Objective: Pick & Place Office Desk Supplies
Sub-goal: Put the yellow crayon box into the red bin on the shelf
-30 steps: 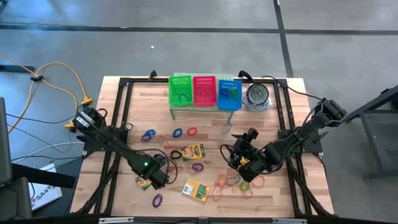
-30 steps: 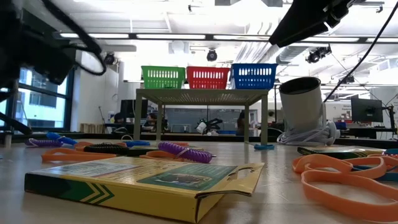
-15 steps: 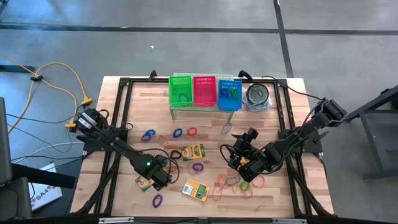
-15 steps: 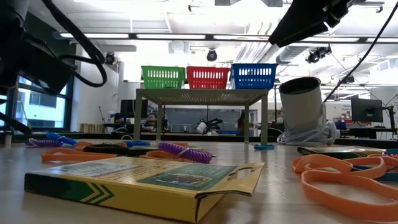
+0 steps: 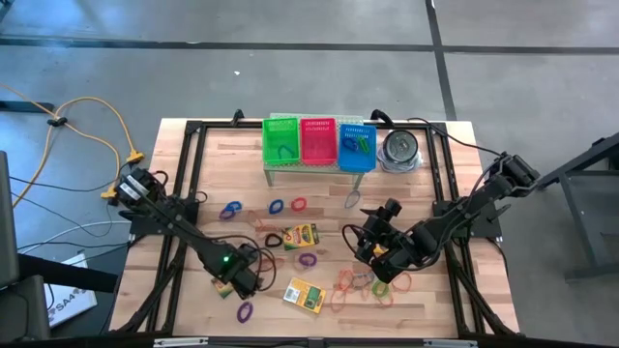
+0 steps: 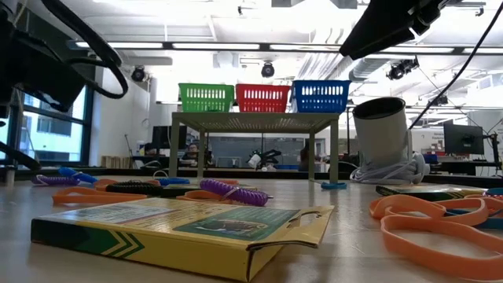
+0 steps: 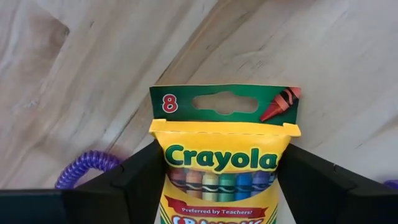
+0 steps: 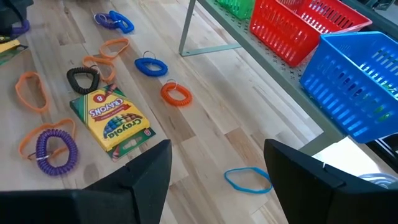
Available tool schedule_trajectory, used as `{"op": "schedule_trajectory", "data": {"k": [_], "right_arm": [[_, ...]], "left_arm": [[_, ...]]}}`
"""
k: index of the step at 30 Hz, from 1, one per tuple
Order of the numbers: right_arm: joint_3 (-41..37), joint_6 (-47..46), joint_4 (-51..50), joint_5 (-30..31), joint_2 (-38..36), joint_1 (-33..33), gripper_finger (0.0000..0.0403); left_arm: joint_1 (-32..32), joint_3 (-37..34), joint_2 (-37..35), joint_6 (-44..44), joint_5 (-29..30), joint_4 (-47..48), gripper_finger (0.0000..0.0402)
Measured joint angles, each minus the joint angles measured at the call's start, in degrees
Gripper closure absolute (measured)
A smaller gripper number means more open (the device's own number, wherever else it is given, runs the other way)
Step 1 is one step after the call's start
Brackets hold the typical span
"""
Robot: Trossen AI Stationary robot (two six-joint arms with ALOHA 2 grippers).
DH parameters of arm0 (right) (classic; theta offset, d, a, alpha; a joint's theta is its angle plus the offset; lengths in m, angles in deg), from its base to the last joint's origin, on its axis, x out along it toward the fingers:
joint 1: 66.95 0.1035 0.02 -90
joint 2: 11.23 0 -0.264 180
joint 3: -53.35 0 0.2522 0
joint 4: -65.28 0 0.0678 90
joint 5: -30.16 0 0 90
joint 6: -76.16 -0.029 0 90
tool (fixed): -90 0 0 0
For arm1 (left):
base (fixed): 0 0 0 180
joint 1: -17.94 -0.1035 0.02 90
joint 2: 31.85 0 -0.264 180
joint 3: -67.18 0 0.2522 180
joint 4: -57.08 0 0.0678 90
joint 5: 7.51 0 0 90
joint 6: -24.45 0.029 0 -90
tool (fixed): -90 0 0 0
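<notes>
Two arms reach over the desk (image 5: 193, 155): the left gripper (image 5: 235, 280) points straight down near the front-left corner, jaws straddling a crayon box (image 7: 221, 163) lying flat there, while the right gripper (image 5: 366, 246) hovers mid-desk, jaws spread.

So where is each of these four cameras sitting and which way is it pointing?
High view: overhead, straight down on the table; both arms show.
Low view: at tabletop height, level across a crayon box toward the baskets; arm parts overhead.
Left wrist view: down between the left gripper fingers at a crayon box.
Right wrist view: past the right gripper toward the baskets.
Shared: high and right wrist views both show the blue basket.
</notes>
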Motion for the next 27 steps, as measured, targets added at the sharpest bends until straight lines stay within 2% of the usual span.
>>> {"op": "schedule_trajectory", "data": {"k": [10, 15, 22, 27], "right_arm": [[0.00, 0.98, 0.22, -0.01, 0.00, 0.00, 0.0158], [0.00, 0.98, 0.22, -0.01, 0.00, 0.00, 0.0158], [0.00, 0.98, 0.25, -0.01, 0.00, 0.00, 0.0158], [0.00, 1.01, 0.64, -1.22, 0.00, 0.00, 0.0158]], "left_arm": [[0.25, 1.24, -9.99, 2.51, 14.14, -0.61, 0.0145], [-2.17, 2.89, -15.90, 11.73, 19.64, -7.63, 0.0145], [-11.07, 3.04, -21.25, 33.64, 17.02, -29.33, 0.0145], [-20.64, 3.83, -22.50, 44.80, 9.60, -39.84, 0.0145]]}}
